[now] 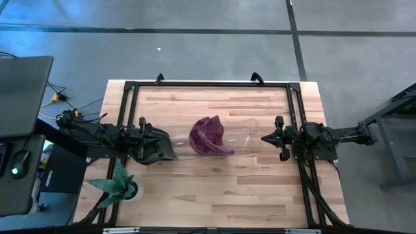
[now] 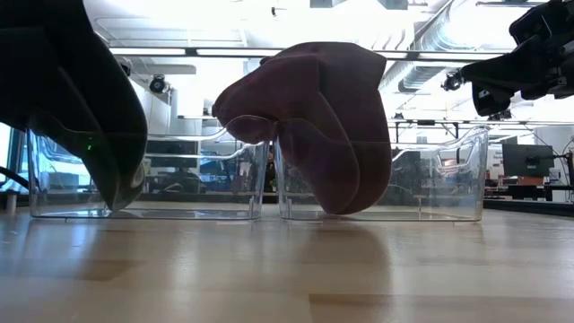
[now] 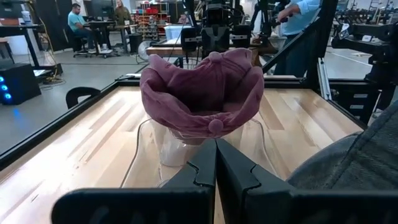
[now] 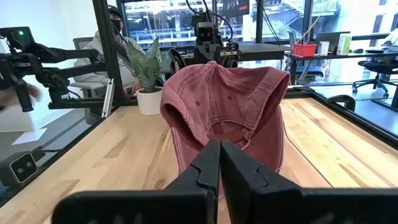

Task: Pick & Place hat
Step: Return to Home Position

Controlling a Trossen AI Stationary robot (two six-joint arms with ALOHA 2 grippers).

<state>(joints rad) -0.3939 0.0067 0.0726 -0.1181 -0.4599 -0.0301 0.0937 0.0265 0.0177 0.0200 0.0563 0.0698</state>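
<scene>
One red cap [image 1: 209, 136] fills right bin [image 1: 250, 138]; black cap [image 1: 156, 147] drapes left bin [image 2: 202, 193].

Bright even light, backlit glare, soft shadows.

A grey concrete floor [image 1: 195, 52] crossed by dark seams surrounds the pale wooden plank desk [image 1: 214, 195]. A green leafy plant in a white pot [image 1: 117, 185] stands near one desk corner. Bright strip ceiling lights [image 2: 179, 51] glow overhead. A seated person [image 3: 78, 25] occupies a distant workstation.

one cap [image 1: 209, 136] in right bin [image 1: 250, 138], other cap [image 1: 156, 148] in left bin [image 2: 193, 184]
</scene>
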